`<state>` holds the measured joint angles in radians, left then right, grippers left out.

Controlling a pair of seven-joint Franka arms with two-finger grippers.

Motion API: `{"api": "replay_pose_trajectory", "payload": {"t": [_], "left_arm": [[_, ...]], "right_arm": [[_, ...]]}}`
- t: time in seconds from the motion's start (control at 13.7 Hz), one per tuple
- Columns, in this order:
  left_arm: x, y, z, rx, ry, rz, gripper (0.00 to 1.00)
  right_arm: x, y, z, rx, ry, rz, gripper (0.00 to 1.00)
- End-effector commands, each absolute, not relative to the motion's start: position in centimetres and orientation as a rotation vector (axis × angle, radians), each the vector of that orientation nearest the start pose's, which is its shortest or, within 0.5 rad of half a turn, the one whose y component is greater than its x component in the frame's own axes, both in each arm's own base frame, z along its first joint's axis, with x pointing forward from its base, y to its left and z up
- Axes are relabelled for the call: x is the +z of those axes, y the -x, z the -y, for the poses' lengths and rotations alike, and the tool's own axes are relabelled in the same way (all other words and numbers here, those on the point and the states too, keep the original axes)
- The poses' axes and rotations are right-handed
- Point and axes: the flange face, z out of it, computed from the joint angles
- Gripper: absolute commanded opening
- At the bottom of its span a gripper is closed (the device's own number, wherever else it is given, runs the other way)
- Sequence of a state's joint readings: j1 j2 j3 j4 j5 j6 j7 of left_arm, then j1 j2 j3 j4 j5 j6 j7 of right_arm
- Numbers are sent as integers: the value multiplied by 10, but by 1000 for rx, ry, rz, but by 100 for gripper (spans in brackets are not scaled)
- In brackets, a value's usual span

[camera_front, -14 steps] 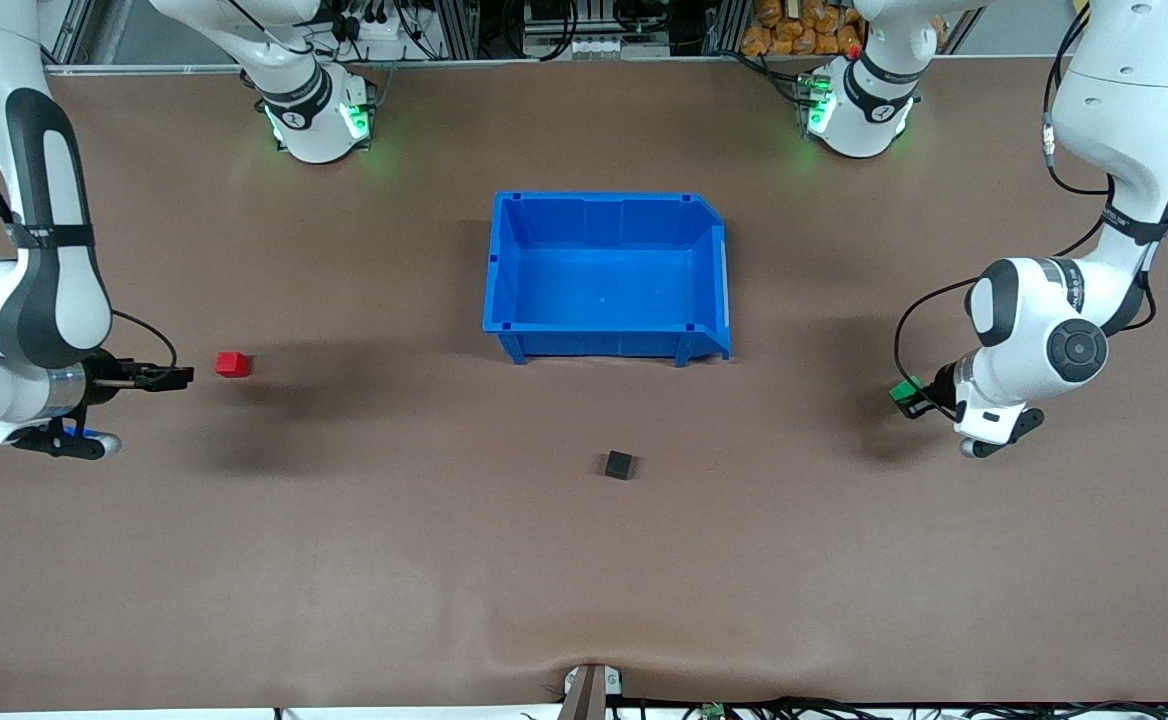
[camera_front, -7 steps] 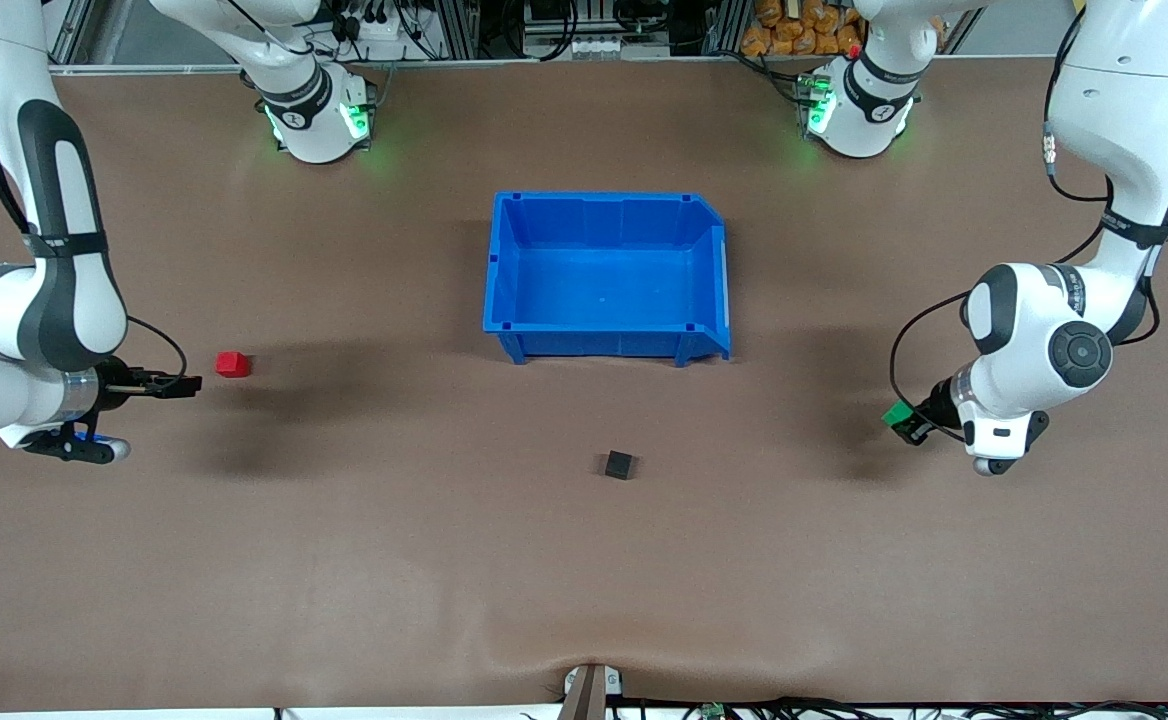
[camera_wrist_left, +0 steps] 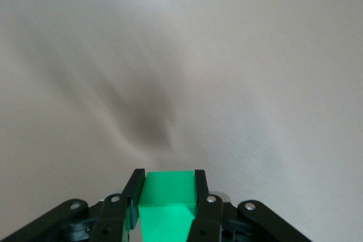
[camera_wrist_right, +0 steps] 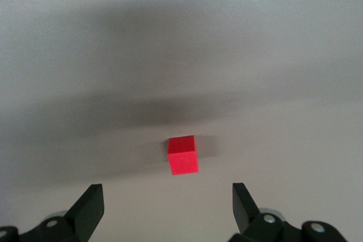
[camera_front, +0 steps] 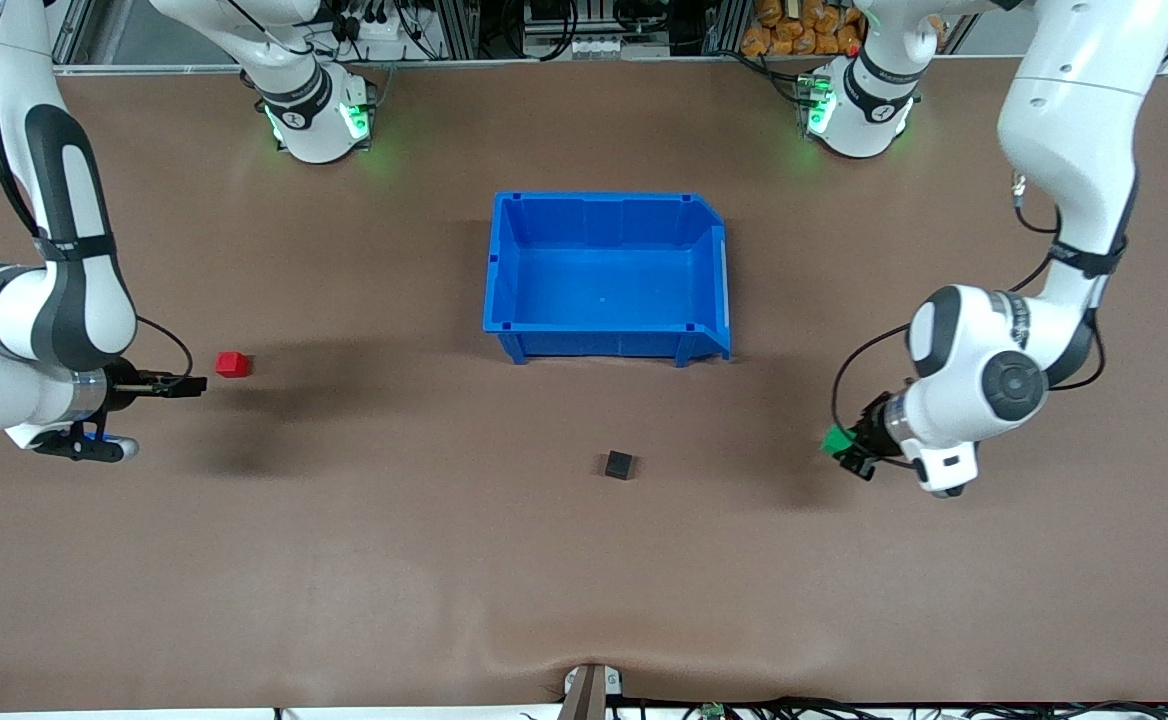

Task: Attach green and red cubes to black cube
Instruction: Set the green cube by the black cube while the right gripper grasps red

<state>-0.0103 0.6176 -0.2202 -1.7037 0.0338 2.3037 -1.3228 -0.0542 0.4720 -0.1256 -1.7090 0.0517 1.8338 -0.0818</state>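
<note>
Left claw (camera_front: 849,453): up in the air over bare tabletop (camera_front: 444,580) at the left arm's end. Its fingers (camera_wrist_left: 134,192) are closed on the green cube (camera_front: 834,441), one finger flat against each of two facing sides. The left wrist view shows the cube (camera_wrist_left: 167,201) seated squarely between them, with a soft shadow on the tabletop below.

Right claw (camera_front: 187,384): up in the air over the tabletop at the right arm's end, pointing steeply down toward the tabletop. The right wrist view shows the fingers (camera_wrist_right: 89,209) spread wide with nothing between them.

Red cube (camera_front: 232,364): resting on the tabletop just ahead of the right claw's tips, slightly farther from the front camera than the tips, clear of them and not touched. In the right wrist view the cube (camera_wrist_right: 182,155) sits ahead of the open gap, roughly centred between the two fingers.

Black cube (camera_front: 619,465): alone on the tabletop, between the two claws, well apart from both. It lies closer to the left claw than to the right claw. Nothing is attached to it.

Blue bin (camera_front: 504,270): sits mid-table, farther from the front camera than the black cube and well apart from either claw. Nothing shows inside it.
</note>
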Motion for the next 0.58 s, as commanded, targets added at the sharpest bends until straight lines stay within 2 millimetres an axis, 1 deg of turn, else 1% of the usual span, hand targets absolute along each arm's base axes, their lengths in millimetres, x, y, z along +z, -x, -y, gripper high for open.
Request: {"api": "replay_pose_trajectory", "payload": {"t": [0.0,0.07,0.22,0.29,0.44,0.51], "left_arm": [[239,-679,174,150,2639,1861,0],[240,-683,190,178,2620,1916,0],[234,-681,223,250,2590,1988,0],[234,-685,234,250,2574,2025,0],[227,-689,261,263,2537,2086,0],[223,-689,272,271,2540,2087,0]], "right_arm": [[287,-612,100,508,3061,-98,100],[283,-610,102,513,3059,-98,100],[276,-608,103,519,3057,-96,100],[271,-606,103,519,3057,-92,100],[255,-599,102,513,3060,-93,100],[251,-596,100,518,3060,-87,100]]}}
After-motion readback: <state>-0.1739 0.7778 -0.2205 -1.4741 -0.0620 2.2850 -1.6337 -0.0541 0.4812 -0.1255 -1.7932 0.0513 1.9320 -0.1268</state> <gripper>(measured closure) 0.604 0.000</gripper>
